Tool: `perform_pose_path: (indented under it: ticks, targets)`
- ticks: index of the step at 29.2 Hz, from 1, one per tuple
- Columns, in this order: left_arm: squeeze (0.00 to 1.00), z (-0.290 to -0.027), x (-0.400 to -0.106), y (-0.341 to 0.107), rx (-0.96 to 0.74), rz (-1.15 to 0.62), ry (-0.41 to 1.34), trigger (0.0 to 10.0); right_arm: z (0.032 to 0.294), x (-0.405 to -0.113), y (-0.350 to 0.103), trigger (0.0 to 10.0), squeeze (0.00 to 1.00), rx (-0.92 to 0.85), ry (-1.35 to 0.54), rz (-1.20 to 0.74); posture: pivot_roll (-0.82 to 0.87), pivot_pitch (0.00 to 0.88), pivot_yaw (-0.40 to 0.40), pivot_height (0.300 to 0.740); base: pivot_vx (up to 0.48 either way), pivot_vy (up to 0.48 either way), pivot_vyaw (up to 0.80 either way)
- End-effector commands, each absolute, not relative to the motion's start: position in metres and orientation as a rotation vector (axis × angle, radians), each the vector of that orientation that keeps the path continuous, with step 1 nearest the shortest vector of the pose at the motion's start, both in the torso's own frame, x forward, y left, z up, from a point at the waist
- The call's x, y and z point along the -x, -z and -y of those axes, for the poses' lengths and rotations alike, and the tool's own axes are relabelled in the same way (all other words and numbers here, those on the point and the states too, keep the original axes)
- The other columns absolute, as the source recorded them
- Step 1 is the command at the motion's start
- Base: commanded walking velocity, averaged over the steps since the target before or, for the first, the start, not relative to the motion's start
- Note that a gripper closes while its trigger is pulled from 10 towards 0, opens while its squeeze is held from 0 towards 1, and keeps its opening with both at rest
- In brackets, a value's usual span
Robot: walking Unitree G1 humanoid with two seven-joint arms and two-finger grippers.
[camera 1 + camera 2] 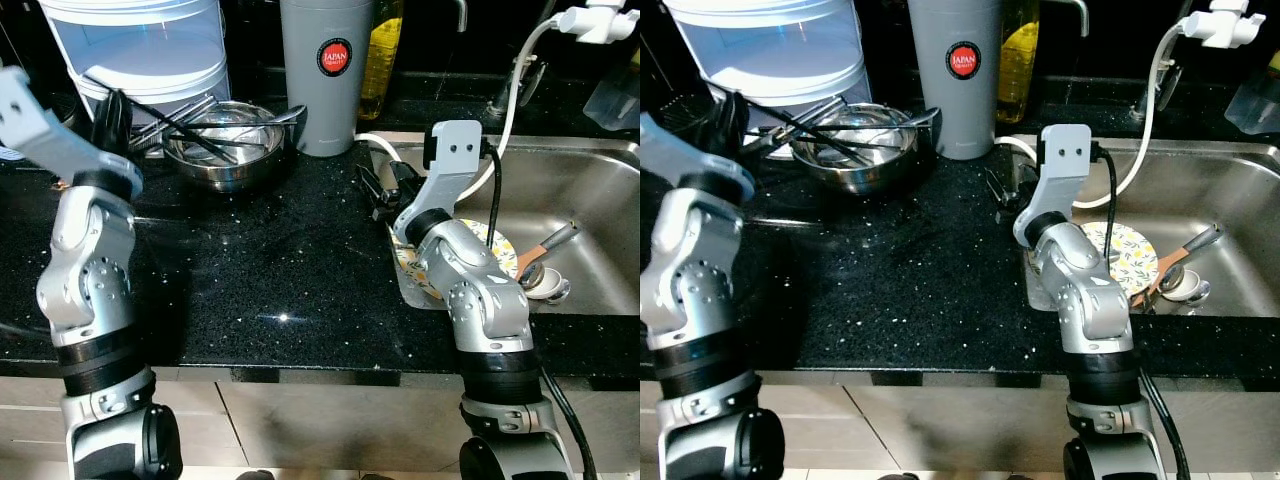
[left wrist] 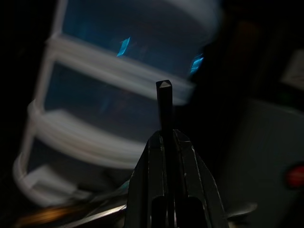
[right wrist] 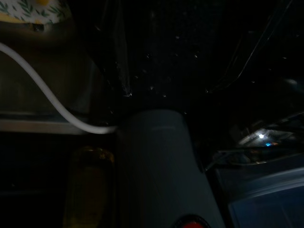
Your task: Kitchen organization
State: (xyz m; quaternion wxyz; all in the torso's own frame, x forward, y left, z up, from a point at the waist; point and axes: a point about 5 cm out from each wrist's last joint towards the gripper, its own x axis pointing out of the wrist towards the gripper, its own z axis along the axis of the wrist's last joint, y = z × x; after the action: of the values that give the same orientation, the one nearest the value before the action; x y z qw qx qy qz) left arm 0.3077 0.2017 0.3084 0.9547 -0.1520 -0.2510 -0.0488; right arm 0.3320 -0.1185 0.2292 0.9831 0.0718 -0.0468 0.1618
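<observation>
Chopsticks (image 1: pixel 170 122) pinched in my left gripper (image 1: pixel 112 118), the fingers pressed together on them; their long axis slants from the gripper toward the steel bowl (image 1: pixel 225 150) at the counter's back. My right gripper (image 1: pixel 385 190) sits at the sink's (image 1: pixel 590 200) edge, whether spread or closed I cannot tell. The grey tumbler (image 1: pixel 325 75) reads "JAPAN". Bare black counter (image 1: pixel 270 280) lies open between my arms.

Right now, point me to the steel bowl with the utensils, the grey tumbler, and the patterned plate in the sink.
steel bowl (image 1: pixel 228 172): left eye view, on its front outer wall.
grey tumbler (image 1: pixel 322 100): left eye view, on its body below the red label.
patterned plate (image 1: pixel 1132 258): right eye view, on its leaf-patterned face.
</observation>
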Motion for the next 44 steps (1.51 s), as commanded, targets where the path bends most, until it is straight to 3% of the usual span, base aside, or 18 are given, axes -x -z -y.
perform_pose_path:
  ticks: [1, 7, 14, 18, 19, 24, 30, 44]
  targets:
    - [0.00, -0.194, -0.302, -0.325, 0.263, 0.569, 0.164, 10.0, 0.120, -0.332, -0.231, 10.0, 0.00, -0.140, -0.318, 0.113, 0.09, 0.039, -0.032, 0.740, 0.000, 0.000, 0.00]
    - [0.00, -0.176, -0.298, -0.352, 0.190, 0.670, 0.280, 10.0, 0.103, -0.317, -0.258, 10.0, 0.00, -0.192, -0.478, 0.270, 0.09, 0.036, -0.029, 0.740, 0.000, 0.000, 0.00]
    - [0.00, -0.148, -0.303, -0.366, 0.258, 0.683, 0.422, 10.0, 0.077, -0.299, -0.278, 10.0, 0.00, -0.224, -0.649, 0.389, 0.09, 0.034, -0.022, 0.740, 0.000, 0.000, 0.00]
    - [0.00, -0.129, -0.303, -0.367, 0.351, 0.657, 0.516, 10.0, 0.069, -0.300, -0.283, 10.0, 0.00, -0.119, -0.626, 0.443, 0.08, 0.033, -0.015, 0.740, 0.000, 0.000, 0.00]
    - [0.00, -0.118, -0.304, -0.365, 0.382, 0.635, 0.557, 10.0, 0.065, -0.302, -0.284, 10.0, 0.00, -0.006, -0.580, 0.478, 0.08, 0.033, -0.011, 0.740, 0.000, 0.000, 0.00]
    - [0.00, -0.100, -0.307, -0.353, 0.442, 0.561, 0.597, 10.0, 0.068, -0.308, -0.289, 10.0, 0.00, 0.120, -0.437, 0.545, 0.08, 0.032, -0.009, 0.740, 0.000, 0.000, 0.00]
    - [0.00, -0.091, -0.311, -0.343, 0.484, 0.497, 0.607, 10.0, 0.070, -0.310, -0.294, 10.0, 0.00, 0.198, -0.345, 0.608, 0.08, 0.031, -0.010, 0.740, 0.000, 0.000, 0.00]
    - [0.00, -0.082, -0.303, -0.339, 0.651, 0.424, 0.758, 10.0, 0.060, -0.313, -0.284, 10.0, 0.00, 0.293, -0.341, 0.622, 0.08, 0.029, -0.010, 0.740, 0.000, 0.000, 0.00]
